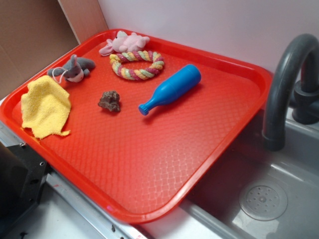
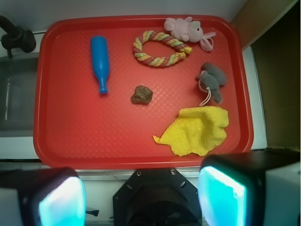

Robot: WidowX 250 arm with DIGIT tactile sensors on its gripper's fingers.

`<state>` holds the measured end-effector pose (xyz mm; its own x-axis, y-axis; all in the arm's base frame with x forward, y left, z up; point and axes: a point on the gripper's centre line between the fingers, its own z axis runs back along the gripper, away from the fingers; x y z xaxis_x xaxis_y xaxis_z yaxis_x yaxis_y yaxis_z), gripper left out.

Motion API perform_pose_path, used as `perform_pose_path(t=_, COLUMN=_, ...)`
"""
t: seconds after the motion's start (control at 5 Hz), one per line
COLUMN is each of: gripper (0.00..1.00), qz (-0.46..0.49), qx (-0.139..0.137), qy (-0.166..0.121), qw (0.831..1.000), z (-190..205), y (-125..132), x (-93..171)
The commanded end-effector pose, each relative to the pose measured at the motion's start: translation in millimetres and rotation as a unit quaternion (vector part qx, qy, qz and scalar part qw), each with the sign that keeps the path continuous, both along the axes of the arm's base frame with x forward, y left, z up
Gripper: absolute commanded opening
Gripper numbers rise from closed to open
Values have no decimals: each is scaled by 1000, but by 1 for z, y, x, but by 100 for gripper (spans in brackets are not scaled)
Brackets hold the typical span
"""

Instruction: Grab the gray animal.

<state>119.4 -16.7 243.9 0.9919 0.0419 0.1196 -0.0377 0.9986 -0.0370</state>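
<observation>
Gray animal [image 1: 73, 69]: lying on the red tray [image 1: 149, 169] near its edge, just beside the yellow cloth [image 1: 46, 106], with a thin white string trailing toward that cloth.
Axis: in the wrist view its long axis is running roughly up and down the frame, slightly tilted, string end pointing toward the camera.
Neighbours: pink animal [image 2: 186, 29] and rope ring [image 2: 161, 48] are sitting apart from it; brown lump [image 2: 141, 94] and blue bottle [image 2: 99, 63] are lying well apart.
End effector [image 2: 141, 195]: hanging high above the tray's near rim, its two pads spread wide and gripping nothing.
Why so: likely hovering back for a full view before descending.
Judgement: closing across the toy's narrow width is looking easiest; the cloth is risking a snag.
</observation>
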Motion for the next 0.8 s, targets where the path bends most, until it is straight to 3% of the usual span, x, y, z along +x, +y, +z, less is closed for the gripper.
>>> perform_pose_path(t=0.0, gripper=100, qz=0, qx=0, qy=0, qw=1000, z=0, y=0, x=0)
perform_pose_path(t=0.2, gripper=100, qz=124, qx=-16, qy=-15, qw=992, z=-9, y=26, x=10)
perform_pose_path(t=0.4, gripper=100, qz=247, qx=-6, qy=-43, qw=968, z=-23, y=48, x=23)
perform_pose_path(t=0.6, gripper=100, qz=364, qx=25, qy=-62, qw=929, z=-37, y=72, x=32)
